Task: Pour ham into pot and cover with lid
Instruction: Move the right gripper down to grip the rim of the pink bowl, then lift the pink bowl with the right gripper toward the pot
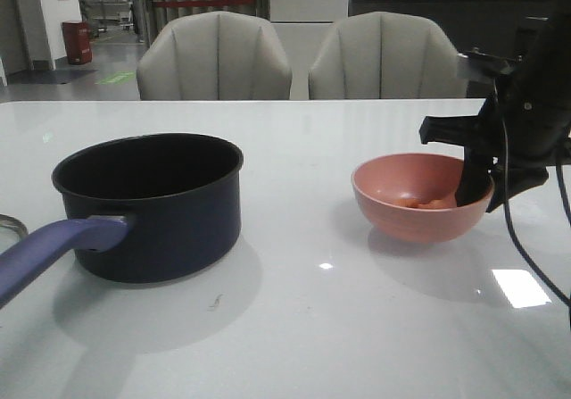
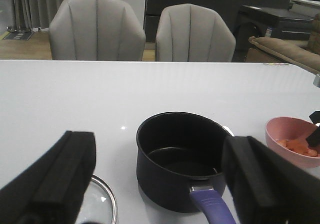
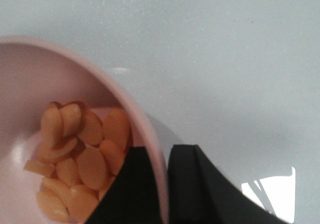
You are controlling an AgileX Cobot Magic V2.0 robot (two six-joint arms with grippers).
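The dark navy pot (image 1: 152, 207) stands on the table's left, black inside and empty, its purple-blue handle (image 1: 53, 247) pointing toward the near left. To its right stands a pink bowl (image 1: 419, 207) holding the orange-pink ham (image 3: 80, 154) pieces. My right gripper (image 3: 161, 156) is shut on the bowl's right rim, one finger inside and one outside. In the left wrist view my left gripper (image 2: 160, 151) stands open just short of the pot (image 2: 180, 159), holding nothing. The lid (image 2: 102, 201) lies flat beside the pot's handle, only its silver rim and some glass showing.
Two grey chairs (image 1: 214, 60) stand behind the table's far edge. The white glossy table (image 1: 339, 328) runs between pot and bowl. The right arm's black cable (image 1: 517, 238) hangs down at the right edge.
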